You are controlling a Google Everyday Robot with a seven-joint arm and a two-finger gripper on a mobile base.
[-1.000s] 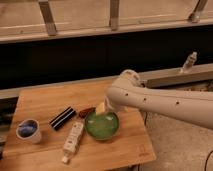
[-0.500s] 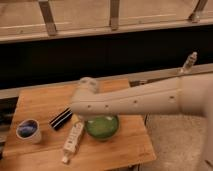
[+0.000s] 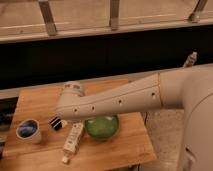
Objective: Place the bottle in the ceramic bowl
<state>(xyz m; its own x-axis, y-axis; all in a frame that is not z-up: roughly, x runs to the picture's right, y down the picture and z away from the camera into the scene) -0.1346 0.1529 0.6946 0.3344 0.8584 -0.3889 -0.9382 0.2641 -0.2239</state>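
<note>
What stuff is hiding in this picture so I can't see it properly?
All in the camera view:
- The gripper: mostly hidden, only a fingertip shows; the arm stretches across the table and may cover it.
- The black block: partly under the arm's wrist.
- The ceramic bowl: its back rim is behind the arm.
- The bottle: label marks too small to read.
- The table: front edge partly cut off by the picture's bottom edge.

Table (image 3: 125,146): wood.
Wall (image 3: 100,55): dark band behind table.
Posts (image 3: 48,17): metal, on pale ledge (image 3: 150,29).
Floor (image 3: 162,127): speckled, right.
Gripper: mostly out of sight.
</note>
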